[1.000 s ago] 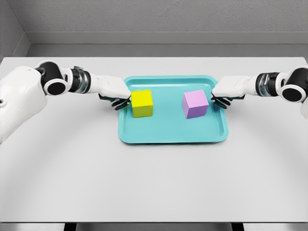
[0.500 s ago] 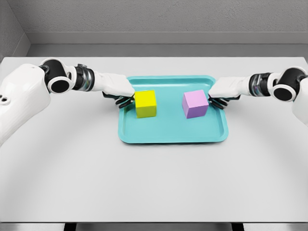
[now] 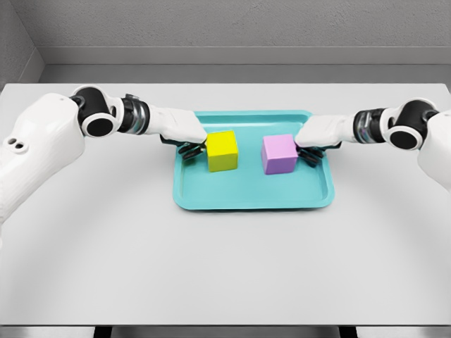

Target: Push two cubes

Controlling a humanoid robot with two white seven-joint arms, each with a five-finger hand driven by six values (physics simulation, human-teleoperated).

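1. Left arm: it enters from the left edge at about 9 o'clock and reaches across the grey table (image 3: 225, 260) toward the centre. The left hand (image 3: 184, 135) lies over the left rim of the tray. Its dark fingers (image 3: 190, 149) are curled downward and close on nothing; they press against the left face of the yellow cube.

2. Teal tray (image 3: 254, 198): it lies flat on the table, slightly above the middle of the view, and both cubes stand inside it.

3. Yellow cube (image 3: 222, 151): it stands upright in the left half of the tray, at about 10 o'clock from the tray's centre, touching the left hand's fingers on its 9 o'clock side.

4. Gap: the two cubes are near each other but apart, with bare tray floor showing between them.

5. Purple cube (image 3: 279, 153): it stands upright in the right half of the tray, at about 2 o'clock from the tray's centre.

6. Right arm: it enters from the right edge at about 3 o'clock. The right hand (image 3: 317, 136) lies over the tray's right rim, fingers curled under and holding nothing, set against the purple cube's right face.
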